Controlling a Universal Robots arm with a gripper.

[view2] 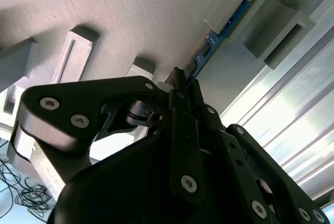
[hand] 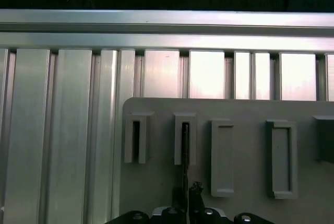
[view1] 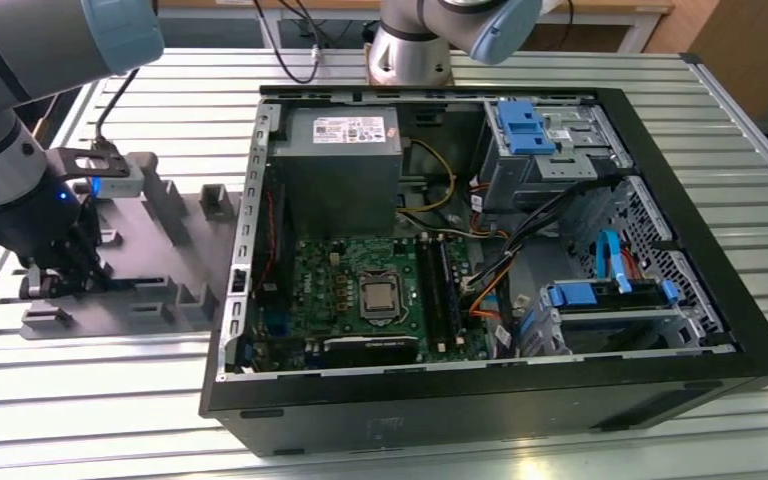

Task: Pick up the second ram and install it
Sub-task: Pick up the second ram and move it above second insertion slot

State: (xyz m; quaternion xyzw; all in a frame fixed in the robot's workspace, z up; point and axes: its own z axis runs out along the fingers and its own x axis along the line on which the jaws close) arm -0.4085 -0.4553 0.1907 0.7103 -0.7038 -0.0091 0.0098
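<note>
Black jointed hand [view2: 181, 76] grips slim blue second ram [view2: 225, 24] in ribbed grey tray [view2: 130, 15].

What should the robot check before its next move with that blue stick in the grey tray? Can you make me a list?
1. Is the end effector at the memory stick? Ok, it is right at it.
2. Is the memory stick upright in the tray? Ok, it stands on edge in the holders in both wrist views.
3. Is the computer case open? Ok, the side is off and the green board shows.
4. Is one of the long black slots free? Cannot tell.
5. Are the wires out of the way? Cannot tell; they lie close beside the slots.
</note>
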